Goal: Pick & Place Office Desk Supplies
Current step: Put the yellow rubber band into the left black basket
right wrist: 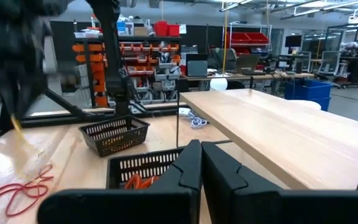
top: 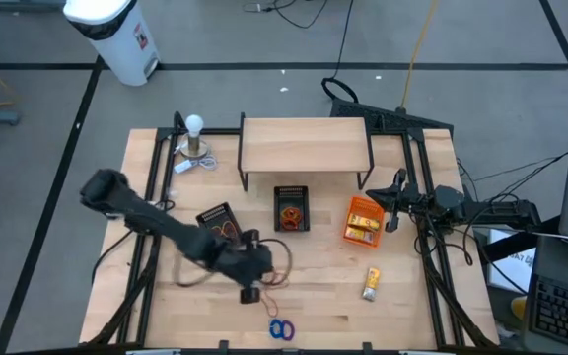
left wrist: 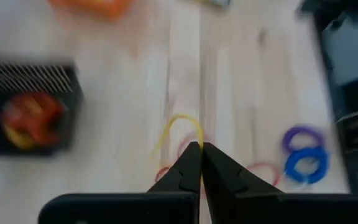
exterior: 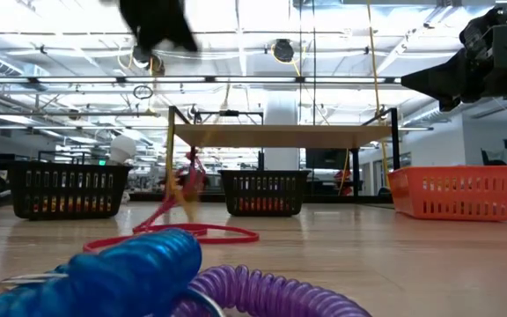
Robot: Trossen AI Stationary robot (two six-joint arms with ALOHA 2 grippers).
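Observation:
My left gripper (left wrist: 199, 149) hangs above the table's near middle (top: 249, 288), shut on a thin yellow-tan rubber band (left wrist: 182, 121). Under it, red rubber bands (left wrist: 263, 169) lie flat on the wood. A blue ring (left wrist: 306, 165) and a purple ring (left wrist: 300, 137) lie side by side near the front edge (top: 281, 330). A yellow packet (top: 371, 284) lies to the right. My right gripper (right wrist: 201, 155) is shut on nothing and waits at the table's right side (top: 394, 202). My left gripper pinches the yellow-tan rubber band between its two fingertips (left wrist: 191, 155). The band's loop (left wrist: 194, 124) stands out just beyond the tips. The fingers slant down from the table's left. In the right wrist view a thin yellow strand (right wrist: 17, 127) hangs below the blurred gripper, above the table.
Two black mesh bins (top: 220, 222) (top: 291, 209) hold red and orange bands; an orange bin (top: 363, 219) stands to their right. A wooden shelf (top: 304, 146) spans the back. A white bulb on a metal base (top: 194, 138) stands at the far left.

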